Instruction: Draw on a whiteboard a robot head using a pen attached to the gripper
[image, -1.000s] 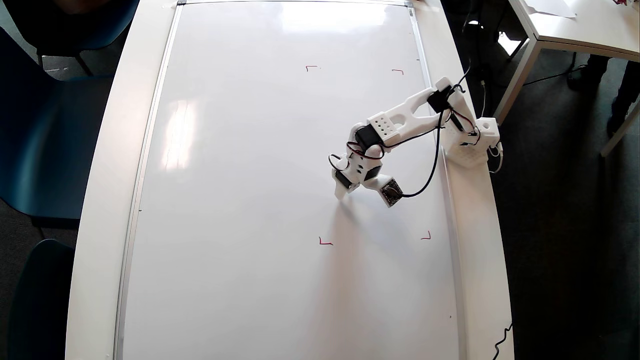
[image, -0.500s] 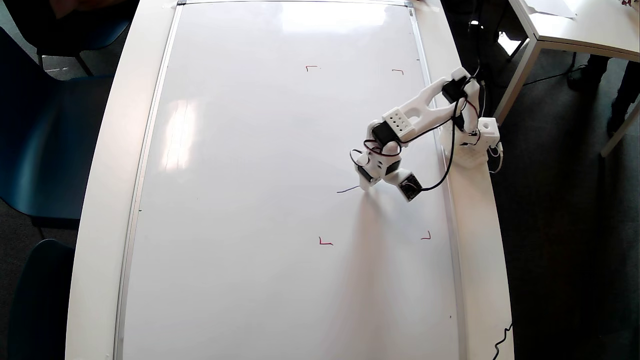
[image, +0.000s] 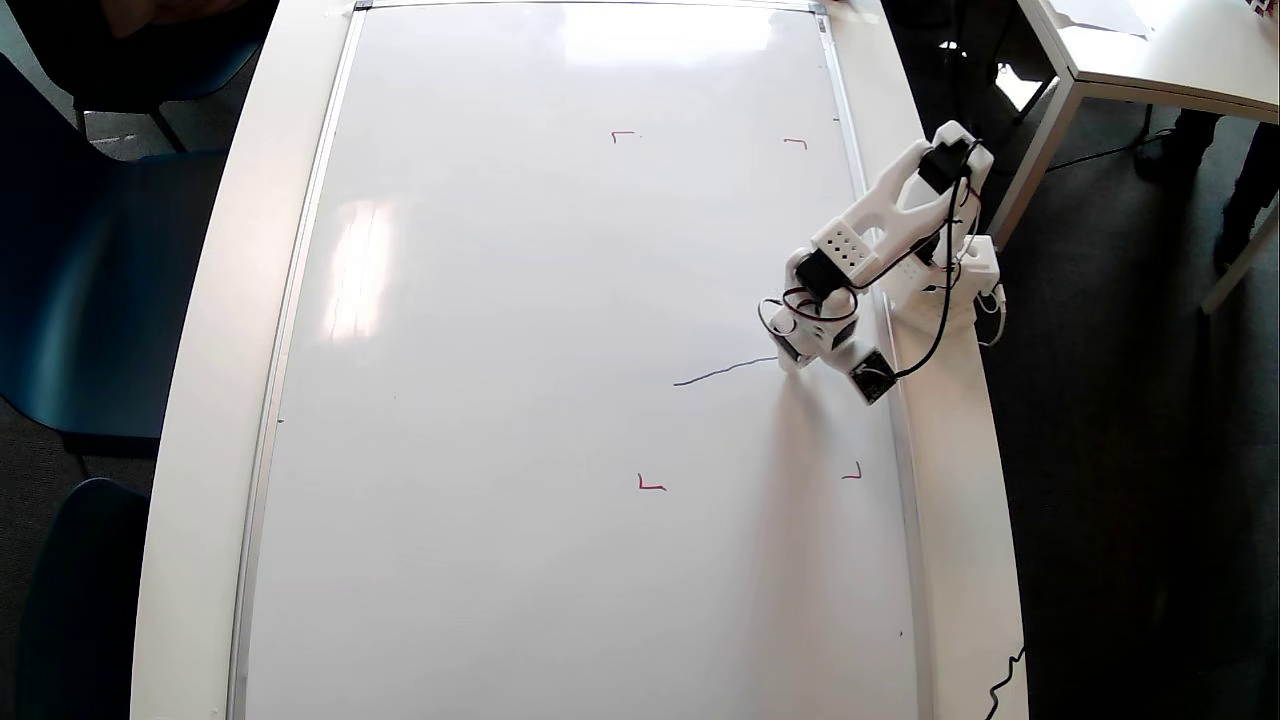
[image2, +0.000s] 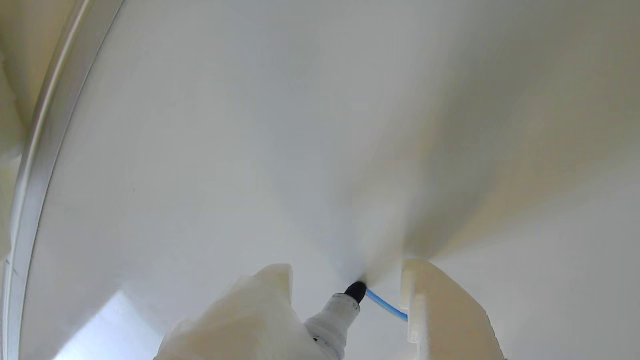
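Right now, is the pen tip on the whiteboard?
Touching. In the wrist view the pen tip meets the whiteboard, with a fresh blue line ending at the tip.

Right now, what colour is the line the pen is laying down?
Blue line, trailing from the pen tip; clearest in the wrist view.

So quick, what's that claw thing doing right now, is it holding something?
Tool: its two fingers stand apart with the pen fixed between them; whether they actually clamp it cannot be told. The pen tip touches the whiteboard.
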